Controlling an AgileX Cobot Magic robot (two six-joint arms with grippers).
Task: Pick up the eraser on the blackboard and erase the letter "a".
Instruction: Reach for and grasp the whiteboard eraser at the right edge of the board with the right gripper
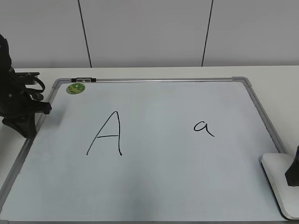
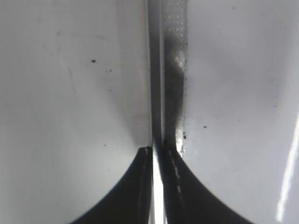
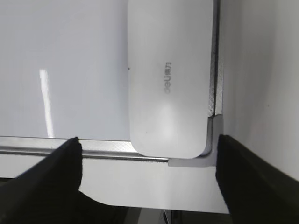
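Currently, the eraser [image 3: 168, 79] lay in the blackboard [image 1: 154, 186] corner. Right gripper [image 3: 148, 163] — jaws spread wide, empty. Left gripper [image 2: 159, 154] — jaws closed, empty.

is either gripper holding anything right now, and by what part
Nothing is held. The right gripper is open, its fingers either side of the eraser; the left gripper is shut on nothing.

White eraser [image 3: 168, 79], grey lettering; green magnet [image 1: 75, 88]; black "a" [image 1: 204, 127].

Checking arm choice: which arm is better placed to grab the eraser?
Right. The right gripper hangs open over the eraser at the blackboard's right corner; the left gripper sits shut at the left edge.
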